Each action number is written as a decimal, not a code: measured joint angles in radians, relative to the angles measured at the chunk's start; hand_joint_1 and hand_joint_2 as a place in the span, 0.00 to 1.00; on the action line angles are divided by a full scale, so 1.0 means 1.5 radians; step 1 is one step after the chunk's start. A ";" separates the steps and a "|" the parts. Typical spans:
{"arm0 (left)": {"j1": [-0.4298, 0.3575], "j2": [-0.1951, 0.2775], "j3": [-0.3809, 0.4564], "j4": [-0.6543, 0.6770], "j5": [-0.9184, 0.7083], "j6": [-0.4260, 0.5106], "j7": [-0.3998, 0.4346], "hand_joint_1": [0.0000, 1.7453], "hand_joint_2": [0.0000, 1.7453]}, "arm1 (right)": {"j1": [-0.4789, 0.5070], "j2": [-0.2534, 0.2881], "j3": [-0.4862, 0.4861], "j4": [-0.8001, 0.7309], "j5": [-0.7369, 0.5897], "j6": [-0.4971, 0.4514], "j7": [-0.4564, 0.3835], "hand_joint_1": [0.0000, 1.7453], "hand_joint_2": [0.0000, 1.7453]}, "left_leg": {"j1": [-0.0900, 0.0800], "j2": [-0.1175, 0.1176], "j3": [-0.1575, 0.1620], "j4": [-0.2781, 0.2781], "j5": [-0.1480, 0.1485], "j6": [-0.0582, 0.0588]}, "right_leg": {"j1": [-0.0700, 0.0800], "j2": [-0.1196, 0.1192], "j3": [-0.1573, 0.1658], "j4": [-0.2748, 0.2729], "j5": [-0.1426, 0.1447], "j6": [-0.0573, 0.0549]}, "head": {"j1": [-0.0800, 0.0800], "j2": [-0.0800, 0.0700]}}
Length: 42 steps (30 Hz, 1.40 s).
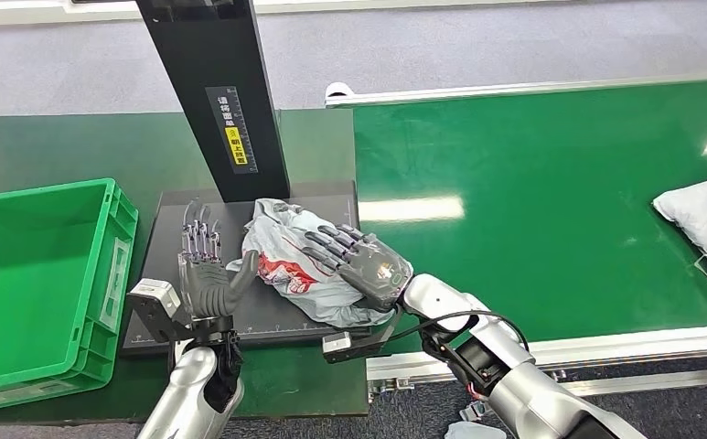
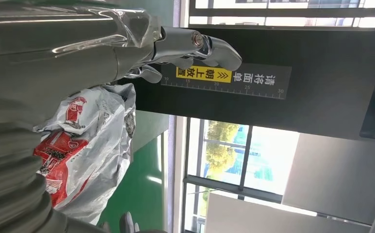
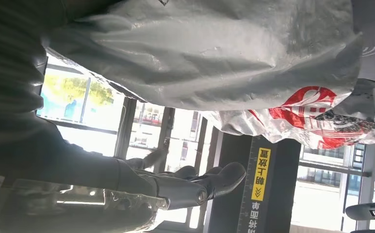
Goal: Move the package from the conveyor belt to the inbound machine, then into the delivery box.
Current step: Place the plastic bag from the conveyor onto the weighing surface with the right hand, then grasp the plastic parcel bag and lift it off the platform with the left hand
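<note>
The right hand is held flat over the package, fingers stretched out and a little apart, palm above the crumpled bag. There is a gap between the fingers and the bag, so there is no grip. The left hand stands upright just beside the package, on the side toward the green crate, with fingers straight up and the thumb pointing to the bag; it looks wide and holds nothing, and contact with the bag is not clear.

The package is a grey-white plastic mailer with a red and black print; its writing is too wrinkled to read. It rests on the dark plate of the inbound machine, right in front of the machine's black column. In the left wrist view the same bag shows its red print beside the column.

On the column is a black label with a ruler scale, white Chinese characters and a yellow part with black characters. In the left wrist view the label shows the scale numbers 10, 15, 25 and 30.

Beyond the machine from the column, the green conveyor belt carries a second grey bag at its far end. On the other side of the machine stands the green crate.
</note>
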<state>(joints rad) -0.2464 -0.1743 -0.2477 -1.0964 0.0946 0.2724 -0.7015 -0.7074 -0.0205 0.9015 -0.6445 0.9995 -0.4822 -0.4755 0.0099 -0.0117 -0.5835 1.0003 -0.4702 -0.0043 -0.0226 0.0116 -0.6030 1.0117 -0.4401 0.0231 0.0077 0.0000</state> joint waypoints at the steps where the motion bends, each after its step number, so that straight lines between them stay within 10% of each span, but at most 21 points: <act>1: 0.000 0.000 0.000 0.000 0.000 0.000 0.000 0.00 1.00 | 0.000 0.000 0.000 0.001 0.000 0.000 0.000 0.00 1.00 | 0.000 0.000 0.000 0.000 0.000 0.000 | 0.000 0.000 0.000 0.000 0.000 0.000 | 0.000 0.000; 12: -0.010 0.001 0.000 0.006 -0.005 0.004 0.000 0.00 1.00 | 0.052 0.003 -0.078 -0.028 -0.274 0.089 -0.135 0.00 1.00 | 0.000 0.000 0.000 0.000 0.000 0.000 | 0.000 0.000 0.000 0.000 0.000 0.000 | 0.000 0.000; 20: -0.019 0.010 -0.028 0.030 -0.059 -0.008 0.000 0.00 1.00 | 0.192 0.000 -0.259 -0.196 -0.728 0.585 -0.143 0.00 1.00 | 0.000 -0.001 -0.003 0.000 0.000 0.000 | 0.000 -0.001 -0.003 0.000 0.000 0.000 | 0.000 0.000; 23: -0.027 0.015 -0.058 0.043 -0.110 -0.004 0.000 0.00 1.00 | 0.245 -0.002 -0.337 -0.276 -0.803 0.672 -0.133 0.00 1.00 | 0.000 -0.001 -0.003 0.000 0.000 0.000 | 0.000 -0.001 -0.003 0.000 0.000 0.000 | 0.000 0.000; 42: -0.159 -0.013 -0.235 0.101 -0.540 0.004 0.141 0.00 1.00 | 0.362 0.011 -0.566 -0.506 -0.804 0.709 -0.115 0.00 1.00 | 0.000 -0.001 -0.003 0.000 0.000 0.000 | 0.000 0.000 -0.003 0.000 0.000 0.000 | 0.000 0.000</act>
<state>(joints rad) -0.4854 -0.1932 -0.5995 -0.9455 -0.7156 0.2783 -0.4899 -0.1640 -0.0034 0.0529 -1.4033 -0.2070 0.5809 -0.6481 0.0096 -0.0126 -0.5886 1.0007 -0.4705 -0.0040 -0.0232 0.0109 -0.6080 1.0116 -0.4403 0.0233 0.0078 0.0000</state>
